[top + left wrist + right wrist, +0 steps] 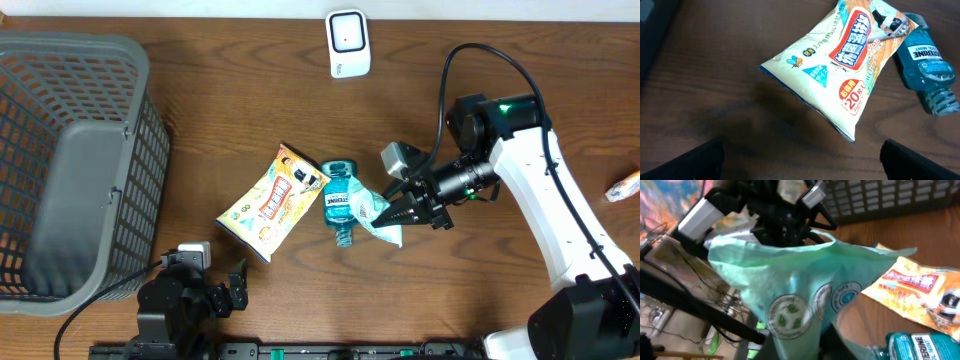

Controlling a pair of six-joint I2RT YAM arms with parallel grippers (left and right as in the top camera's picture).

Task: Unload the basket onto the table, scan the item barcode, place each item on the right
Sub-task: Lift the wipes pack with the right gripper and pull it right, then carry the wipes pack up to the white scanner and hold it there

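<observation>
**A:** Dark wooden counter, with a pale strip along its far edge and a grey basket off to the left.

**B:** And the right end effector?

**A:** Clamped tight on the mint-green pouch. The pouch fans out ahead of the tips with its round printed seals toward the wrist camera. I can't pick out a barcode.

**B:** Where does it need to go?

**A:** To the white scanner, I'd judge. It stands at the far edge, up and slightly left of the pouch, well apart. The pouch's long axis slants from upper left to lower right, so it probably needs turning to face the scanner.

**B:** What's around it?

**A:** The blue mouthwash bottle is right beside the pouch, and the yellow pack of wet wipes lies just beyond that.

**B:** And the left arm?

**A:** The left end effector is spread wide and empty at the near edge, so the right arm is nearer the scanner.
</observation>
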